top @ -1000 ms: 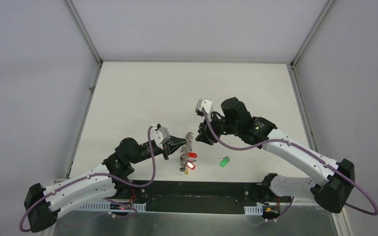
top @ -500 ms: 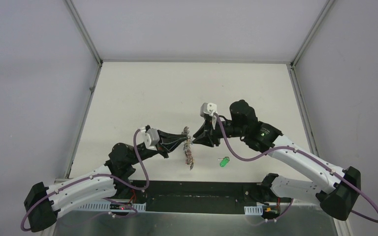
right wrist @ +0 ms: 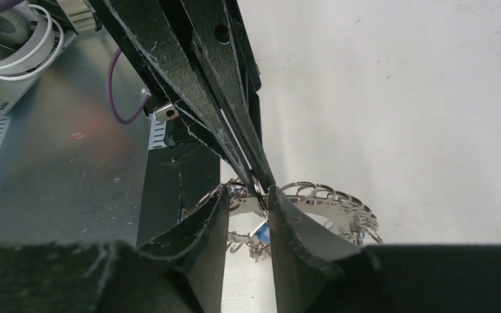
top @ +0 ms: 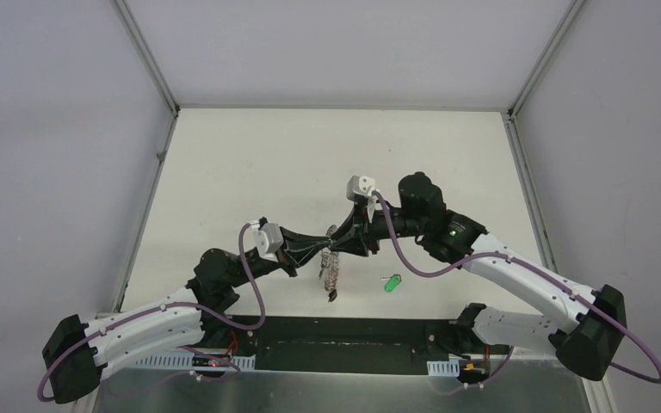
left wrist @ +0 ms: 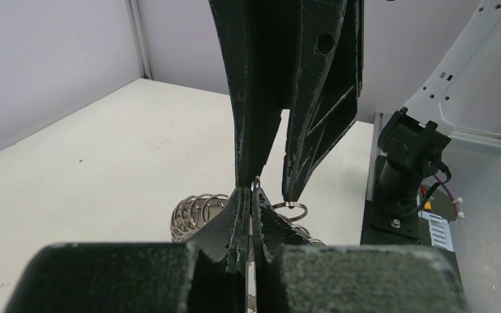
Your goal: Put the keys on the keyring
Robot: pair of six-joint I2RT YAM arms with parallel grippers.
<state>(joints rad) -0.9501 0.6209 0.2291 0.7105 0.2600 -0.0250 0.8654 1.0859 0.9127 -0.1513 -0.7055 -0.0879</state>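
Keyring [left wrist: 199,215] largely behind left hand [left wrist: 250,194]

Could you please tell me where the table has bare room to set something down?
The far half of the table, beyond both arms, is bare. The middle is crowded: the left gripper and right gripper meet at the keyring, with the green-tagged key beside it.

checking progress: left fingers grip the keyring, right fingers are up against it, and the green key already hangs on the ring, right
Not quite. The green key is not on the ring: the top view shows it lying alone on the table, apart from the keyring, on the right arm's side. The rest holds: the left fingers grip the keyring and the right fingers are up against it.
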